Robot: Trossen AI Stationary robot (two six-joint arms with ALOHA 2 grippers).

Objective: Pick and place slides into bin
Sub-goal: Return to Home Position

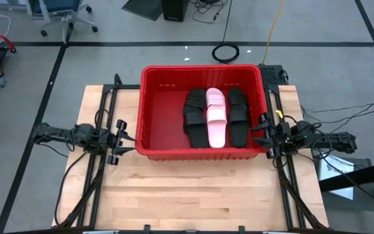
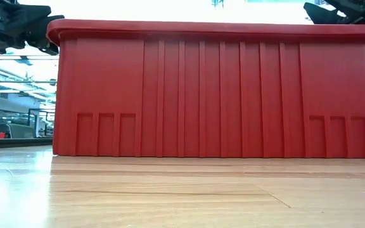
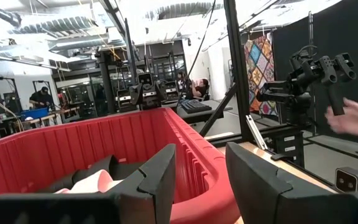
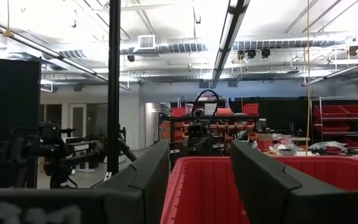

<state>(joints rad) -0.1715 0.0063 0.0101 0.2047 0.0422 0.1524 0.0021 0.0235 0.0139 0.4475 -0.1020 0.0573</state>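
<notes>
Dark fingers of the left gripper loom closest in its wrist view, parted partway with nothing between them. Seen from above, this gripper hangs just outside the bin at its 9 o'clock, and the right gripper, likewise parted and empty, sits at the bin's 3 o'clock. The bin rests on the wooden table, toward its 12 o'clock edge. Every one of the slides I can see lies inside the bin, lengthwise from 12 to 6: black ones at 9 and 3 o'clock of the pale pink pair in the middle, some overlapping. They look like light moulded foam, bendy rather than brittle and slightly grippy, so I'd judge them easy to lift and hard to damage. The best hold would be the wide strap, pinched across its arch, or failing that the sole's edge near the heel; the flat footbed offers no purchase
</notes>
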